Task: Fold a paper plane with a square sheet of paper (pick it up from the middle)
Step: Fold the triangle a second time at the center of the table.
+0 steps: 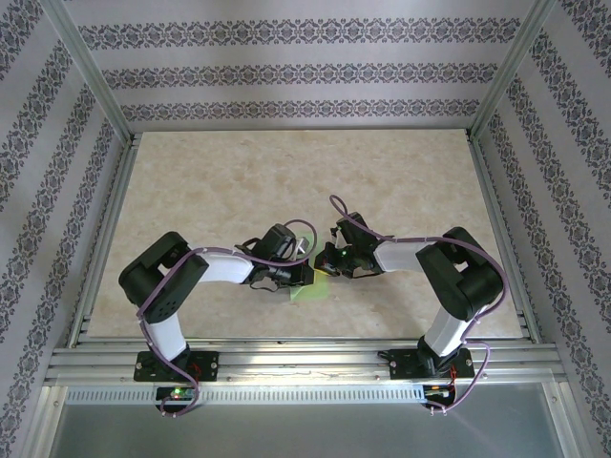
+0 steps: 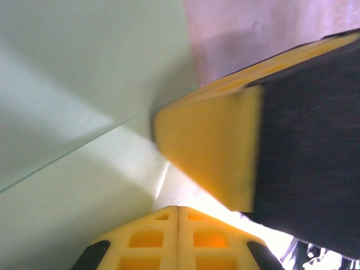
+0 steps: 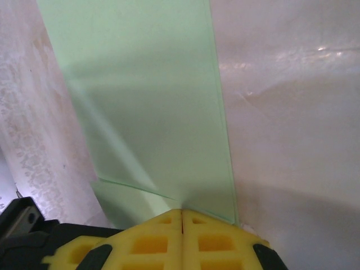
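- Top view: both arms bend inward. The left gripper (image 1: 286, 275) and right gripper (image 1: 336, 260) sit close together over the near middle of the bench (image 1: 286, 162). A small patch of pale green paper (image 1: 313, 286) shows just under and between them; the rest is hidden.
- Left wrist view: the left gripper (image 2: 178, 209) is closed, pads together, tips down at the paper (image 2: 84, 84). The paper shows a crease line and one layer overlapping another. A yellow finger (image 2: 214, 152) of the right gripper rests on the paper just ahead.
- Right wrist view: the right gripper (image 3: 181, 212) is also closed, its tips at the near end of a long folded strip of paper (image 3: 146, 101) that appears to lie flat on the bench (image 3: 292, 112). The layers at the near end are slightly offset.
- I cannot tell whether either gripper nips a layer or only presses on top.
- Risk 1: the grippers are very close, so a sideways stroke by either could knock one finger into the other.
- Risk 2: thin paper on a smooth bench. A press that drags rather than pins could slide the strip and widen the layer offset, giving a skewed crease.
- Risk 3: if a layer is in fact nipped, lifting could pull the fold open or tear the edge.
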Controlling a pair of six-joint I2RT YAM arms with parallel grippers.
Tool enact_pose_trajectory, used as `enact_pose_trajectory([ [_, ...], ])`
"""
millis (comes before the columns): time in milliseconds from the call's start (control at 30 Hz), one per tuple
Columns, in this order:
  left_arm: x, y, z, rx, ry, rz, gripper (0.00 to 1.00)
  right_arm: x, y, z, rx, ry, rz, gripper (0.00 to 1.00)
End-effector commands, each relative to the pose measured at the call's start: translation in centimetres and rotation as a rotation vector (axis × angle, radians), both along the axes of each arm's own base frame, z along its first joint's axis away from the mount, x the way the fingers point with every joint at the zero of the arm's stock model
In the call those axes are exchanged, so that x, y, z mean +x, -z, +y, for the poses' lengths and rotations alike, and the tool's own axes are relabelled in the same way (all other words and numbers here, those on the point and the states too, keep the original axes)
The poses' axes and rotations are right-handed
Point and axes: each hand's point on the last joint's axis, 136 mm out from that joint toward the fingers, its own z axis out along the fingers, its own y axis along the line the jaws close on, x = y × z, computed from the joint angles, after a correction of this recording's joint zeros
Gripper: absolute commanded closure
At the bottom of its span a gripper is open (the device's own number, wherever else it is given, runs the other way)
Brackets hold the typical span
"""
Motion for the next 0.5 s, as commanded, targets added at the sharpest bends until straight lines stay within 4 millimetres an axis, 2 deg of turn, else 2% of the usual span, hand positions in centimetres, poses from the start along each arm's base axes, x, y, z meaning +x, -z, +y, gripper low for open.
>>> enact_pose_trajectory([
  [0,-1.8,1.6,1.1,0.066,0.032,0.038,0.99,-1.5,2.5,-2.2,-0.097,0.04,0.082,1.0],
  [133,-3.3,2.1,2.4,0.087,0.035,0.058,0.99,-1.4,2.5,-2.4,-0.102,0.046,0.078,1.0],
  [467,-5.5,1.7,4.4,0.11,0.051,0.065,0.97,-1.3,2.5,-2.5,-0.104,0.051,0.076,1.0],
])
